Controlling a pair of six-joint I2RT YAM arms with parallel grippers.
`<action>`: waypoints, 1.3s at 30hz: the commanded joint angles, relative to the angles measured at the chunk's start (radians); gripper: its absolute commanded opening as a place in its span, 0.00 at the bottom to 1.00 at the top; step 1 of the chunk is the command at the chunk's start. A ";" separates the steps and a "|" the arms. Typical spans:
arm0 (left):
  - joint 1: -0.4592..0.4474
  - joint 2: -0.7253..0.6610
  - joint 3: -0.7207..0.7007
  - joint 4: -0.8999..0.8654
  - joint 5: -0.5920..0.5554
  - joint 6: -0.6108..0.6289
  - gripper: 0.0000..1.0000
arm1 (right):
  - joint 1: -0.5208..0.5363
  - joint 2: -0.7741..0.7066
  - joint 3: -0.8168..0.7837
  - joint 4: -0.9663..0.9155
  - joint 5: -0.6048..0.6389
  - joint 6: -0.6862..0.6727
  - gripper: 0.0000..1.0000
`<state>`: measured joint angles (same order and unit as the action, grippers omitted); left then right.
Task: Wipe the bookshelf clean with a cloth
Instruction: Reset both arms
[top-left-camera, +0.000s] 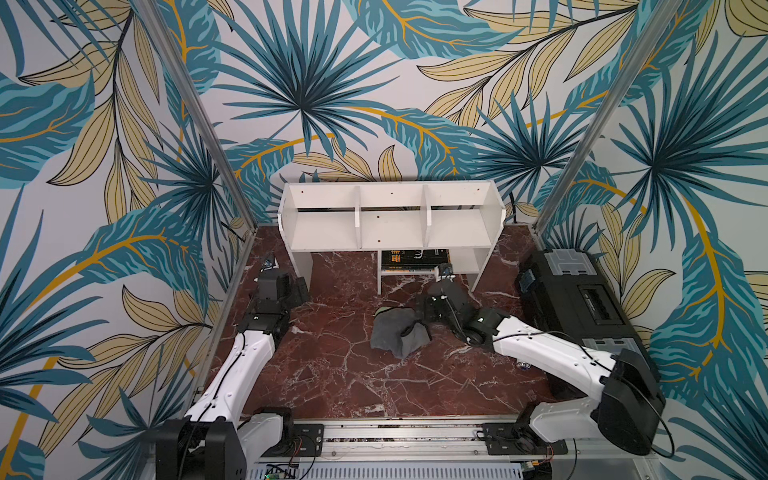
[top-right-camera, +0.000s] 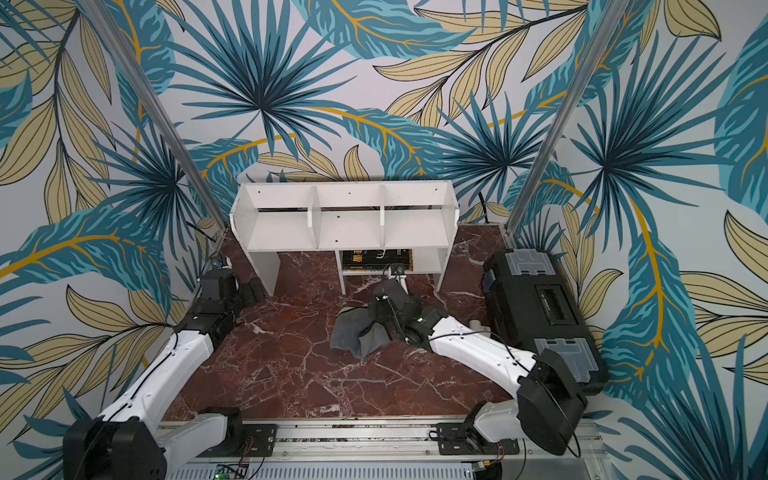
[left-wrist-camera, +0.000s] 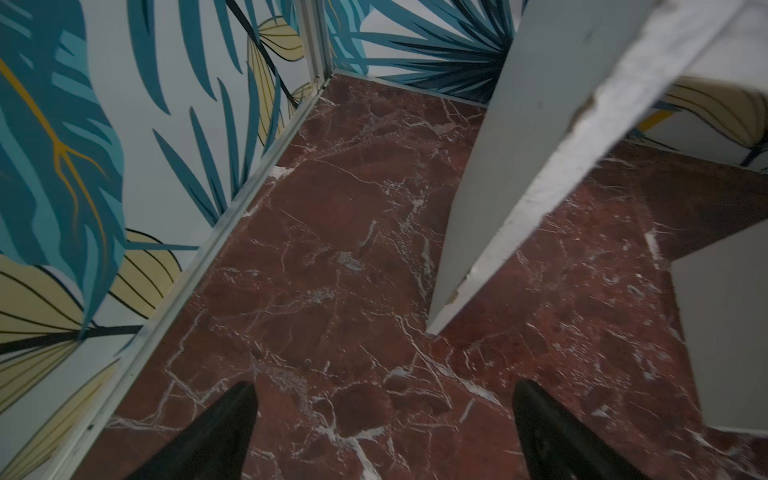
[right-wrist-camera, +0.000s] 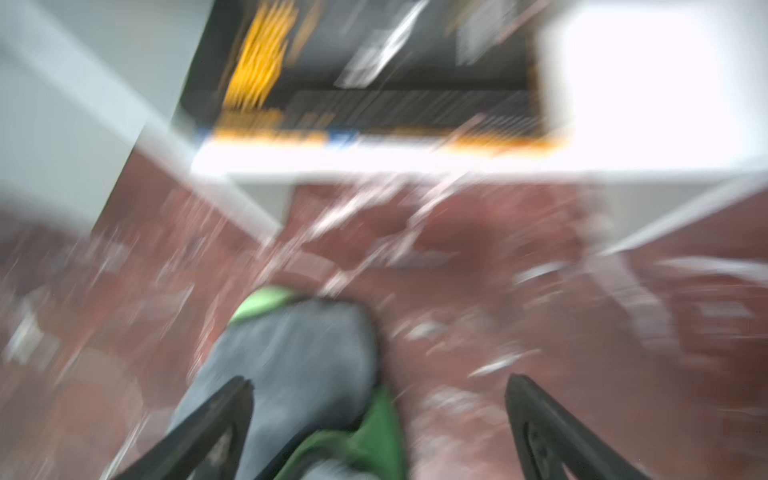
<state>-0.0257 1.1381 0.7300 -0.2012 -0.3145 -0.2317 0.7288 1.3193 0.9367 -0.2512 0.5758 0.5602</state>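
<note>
— Where are your left fingers?
— My left fingers (left-wrist-camera: 384, 386) are spread wide with nothing between them. They sit well above the red marble surface (left-wrist-camera: 332, 270), near the left panel leg of the bookshelf (top-left-camera: 390, 226).

— And the cloth?
— The cloth (top-left-camera: 399, 336) lies crumpled in a heap mid-surface, in front of the bookshelf's lower cubby and apart from it. It is grey side up, and the right wrist view shows some lime green at the edges. My right fingers (right-wrist-camera: 379, 379) are at its right edge, also spread and pinching nothing. That view is blurred, but the gap between them is plain.

— How will it handle?
— Soft, light and limp, I judge. It should sag and fold rather than keep a shape. I'd pinch a raised ridge of the heap through several layers, so a broad flap hangs free for the boards. The black toolbox (top-left-camera: 577, 299) at the far right plays no part.
</note>
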 joint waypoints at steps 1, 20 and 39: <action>-0.001 0.065 -0.024 0.223 -0.133 0.151 1.00 | -0.043 -0.037 -0.085 0.008 0.523 -0.036 0.99; -0.048 0.407 -0.387 1.189 0.018 0.241 1.00 | -0.691 0.217 -0.566 1.229 -0.376 -0.536 1.00; -0.062 0.377 -0.342 1.053 0.011 0.248 1.00 | -0.692 0.189 -0.541 1.126 -0.332 -0.504 0.99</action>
<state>-0.0845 1.5288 0.3737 0.8631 -0.3061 0.0105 0.0406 1.5204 0.3855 0.8631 0.2554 0.0631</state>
